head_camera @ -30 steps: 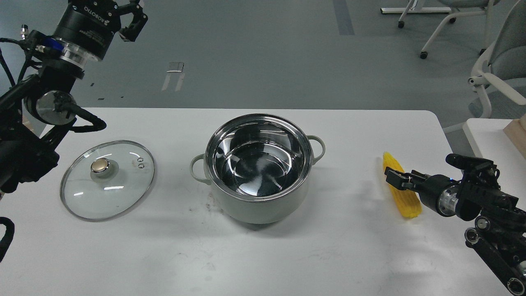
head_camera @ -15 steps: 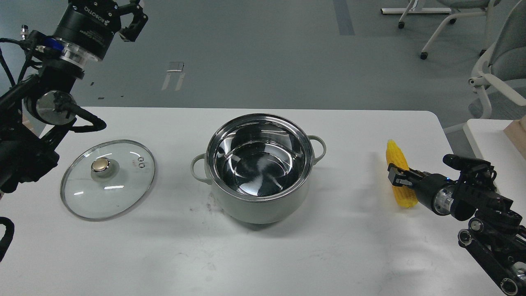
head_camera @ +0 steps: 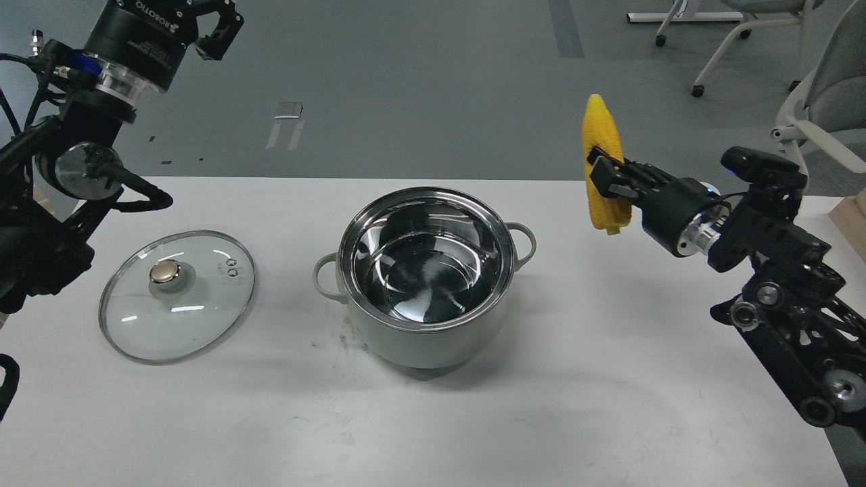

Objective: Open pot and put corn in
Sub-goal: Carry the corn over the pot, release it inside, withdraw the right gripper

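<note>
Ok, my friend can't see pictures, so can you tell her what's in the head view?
The robot's right gripper holds a yellow corn upright in the air, to the right of an open, empty pot on a white table. The pot's glass lid lies flat to the left, and the left gripper is raised, holding nothing.

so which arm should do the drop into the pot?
Right. Its hand already grips the corn, lifted just right of the open pot. The left hand is raised far left, holding nothing.

left arm (head_camera: 108, 61) raised, jaws unclear | right arm (head_camera: 744, 230) raised, jaws clamped
</note>
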